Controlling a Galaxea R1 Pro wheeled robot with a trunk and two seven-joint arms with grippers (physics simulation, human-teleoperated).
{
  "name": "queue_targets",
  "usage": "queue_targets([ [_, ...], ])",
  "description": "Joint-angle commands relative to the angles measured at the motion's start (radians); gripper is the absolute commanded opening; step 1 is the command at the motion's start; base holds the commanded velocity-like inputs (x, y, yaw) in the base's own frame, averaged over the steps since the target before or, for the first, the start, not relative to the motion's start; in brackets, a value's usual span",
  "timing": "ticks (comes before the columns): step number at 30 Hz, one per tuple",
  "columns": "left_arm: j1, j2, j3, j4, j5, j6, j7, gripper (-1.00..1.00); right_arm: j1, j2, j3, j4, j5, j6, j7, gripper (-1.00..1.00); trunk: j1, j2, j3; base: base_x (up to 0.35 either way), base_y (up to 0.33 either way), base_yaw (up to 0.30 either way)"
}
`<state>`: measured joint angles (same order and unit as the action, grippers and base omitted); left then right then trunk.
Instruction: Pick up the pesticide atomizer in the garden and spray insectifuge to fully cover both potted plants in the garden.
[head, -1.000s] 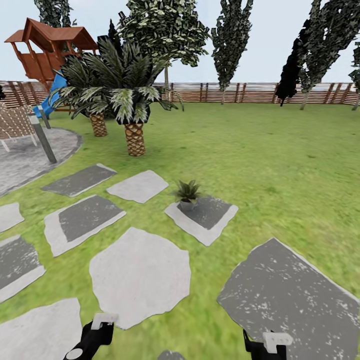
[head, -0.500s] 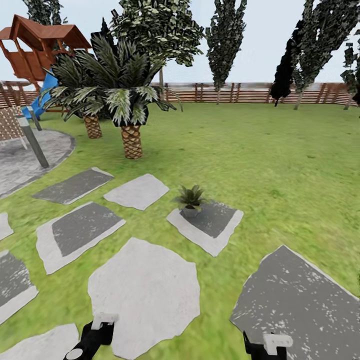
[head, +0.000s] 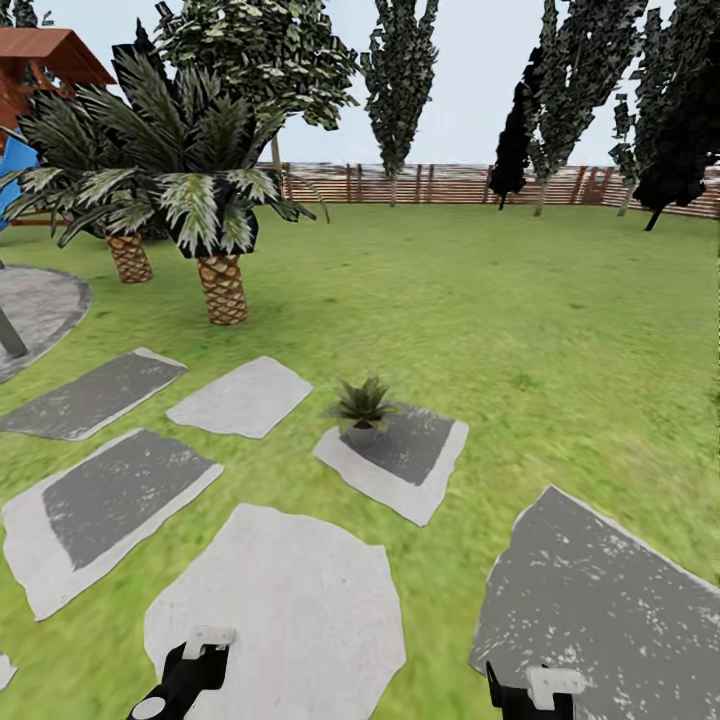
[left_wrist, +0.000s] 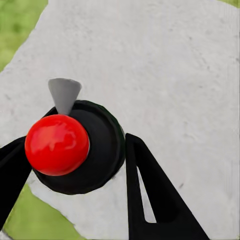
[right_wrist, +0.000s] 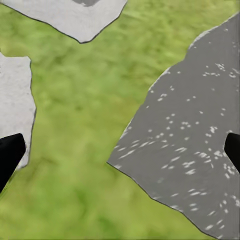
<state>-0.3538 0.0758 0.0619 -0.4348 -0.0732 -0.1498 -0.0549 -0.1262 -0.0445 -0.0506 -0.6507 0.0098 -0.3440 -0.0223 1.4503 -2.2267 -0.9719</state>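
Mottled lawn (head: 560, 330), flat irregular stones (head: 275, 600), leafy potted plant (head: 362, 406)

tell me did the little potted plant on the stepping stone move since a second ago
No. The potted plant sits at the same corner of its stepping stone as before; the whole head view shifted, so the camera moved.

Two scaly-trunked palms (head: 222, 285) stood at the far left of the lawn, the nearer one just ahead of the smaller (head: 130, 258). Behind them rose a broad leafy tree (head: 265, 60), and the red-brown roof of a wooden playhouse (head: 45, 50) showed at the upper left corner. Tall narrow dark trees (head: 400, 80) lined the far side under a pale sky (head: 480, 60). A black disc carrying a red ball (left_wrist: 56, 144) and a grey cone (left_wrist: 64, 95) lay over pale stone.
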Motion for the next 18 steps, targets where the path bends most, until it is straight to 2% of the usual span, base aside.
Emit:
queue_targets([
  [1,-0.001,-0.001,0.006,0.001,-0.008,-0.004,-0.005,-1.00,0.000,0.000,0.000,0.000,0.001,-0.003,-0.002,1.00,0.000,0.000,-0.001,0.233,0.248,-0.071],
  [18,-0.001,-0.001,0.006,0.004,-0.008,-0.004,-0.005,-1.00,0.000,0.000,0.000,0.000,0.001,-0.003,-0.001,1.00,0.000,0.000,-0.001,0.233,0.248,-0.007],
])
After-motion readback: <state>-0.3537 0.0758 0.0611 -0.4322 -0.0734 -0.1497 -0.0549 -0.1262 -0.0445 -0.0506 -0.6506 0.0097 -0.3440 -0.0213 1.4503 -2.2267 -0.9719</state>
